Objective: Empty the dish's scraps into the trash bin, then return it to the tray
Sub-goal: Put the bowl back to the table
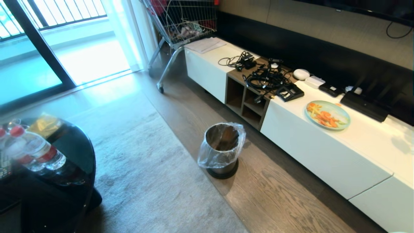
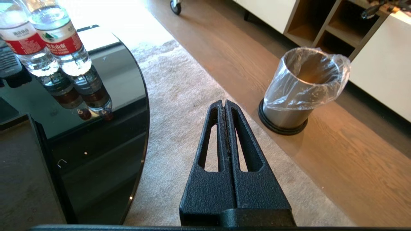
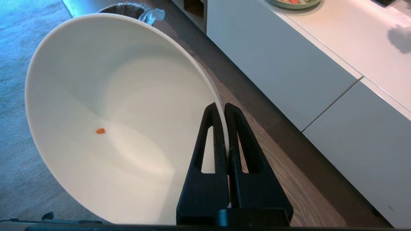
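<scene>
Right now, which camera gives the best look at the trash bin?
The left wrist view: the trash bin shows whole, liner and base ring clear. The head view shows the bin whole but farther off. The right wrist view shows only its rim behind the dish.

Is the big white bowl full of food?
No, the dish, pinched at its rim by the right gripper, is nearly bare inside, with only one tiny orange bit stuck to it.
</scene>
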You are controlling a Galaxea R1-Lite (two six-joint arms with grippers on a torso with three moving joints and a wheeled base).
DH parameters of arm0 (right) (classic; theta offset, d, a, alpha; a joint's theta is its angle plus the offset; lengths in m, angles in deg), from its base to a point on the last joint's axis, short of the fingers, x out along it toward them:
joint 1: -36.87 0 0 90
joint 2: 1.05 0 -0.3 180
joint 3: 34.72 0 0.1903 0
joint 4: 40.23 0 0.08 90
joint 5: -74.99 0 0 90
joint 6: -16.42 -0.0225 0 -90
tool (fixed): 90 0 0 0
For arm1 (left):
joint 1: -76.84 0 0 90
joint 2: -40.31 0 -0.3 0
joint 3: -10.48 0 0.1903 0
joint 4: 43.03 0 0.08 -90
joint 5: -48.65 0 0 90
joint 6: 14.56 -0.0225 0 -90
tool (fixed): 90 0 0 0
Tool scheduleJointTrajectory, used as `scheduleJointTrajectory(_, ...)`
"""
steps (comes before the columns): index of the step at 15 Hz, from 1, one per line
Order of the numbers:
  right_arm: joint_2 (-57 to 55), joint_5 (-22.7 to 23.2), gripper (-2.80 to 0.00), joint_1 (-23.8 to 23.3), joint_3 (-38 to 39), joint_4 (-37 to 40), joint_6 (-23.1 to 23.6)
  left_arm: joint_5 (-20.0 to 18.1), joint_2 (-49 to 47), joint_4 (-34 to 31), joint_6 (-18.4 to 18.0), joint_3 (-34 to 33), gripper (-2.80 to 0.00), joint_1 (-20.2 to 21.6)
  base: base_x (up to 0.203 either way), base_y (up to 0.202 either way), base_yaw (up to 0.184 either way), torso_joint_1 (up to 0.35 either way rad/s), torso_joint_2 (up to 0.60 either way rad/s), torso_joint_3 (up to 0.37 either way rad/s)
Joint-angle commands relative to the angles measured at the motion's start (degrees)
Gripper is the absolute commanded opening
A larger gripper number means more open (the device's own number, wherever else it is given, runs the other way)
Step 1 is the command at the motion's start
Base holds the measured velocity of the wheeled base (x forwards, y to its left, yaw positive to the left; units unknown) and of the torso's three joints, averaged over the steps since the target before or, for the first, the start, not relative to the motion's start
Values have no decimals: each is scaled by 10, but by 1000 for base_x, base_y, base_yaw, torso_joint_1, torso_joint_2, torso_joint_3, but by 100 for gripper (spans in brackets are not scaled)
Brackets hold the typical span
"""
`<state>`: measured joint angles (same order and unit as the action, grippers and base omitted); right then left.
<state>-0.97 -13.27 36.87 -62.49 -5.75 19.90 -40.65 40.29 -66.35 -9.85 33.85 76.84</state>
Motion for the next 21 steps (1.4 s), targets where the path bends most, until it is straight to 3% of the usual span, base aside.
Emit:
scheduleJointTrajectory(1,-1,0,-280,0,0,1,0,0,0,0,0,0,-280,0,0,0,0,2,1,185)
scheduleJointTrajectory(10,-1,0,-280,0,0,1,0,0,0,0,0,0,-280,0,0,0,0,1,-1,194)
scheduleJointTrajectory(21,-1,0,-280,0,0,1,0,1,0,0,1,0,-280,0,0,0,0,0,1,17)
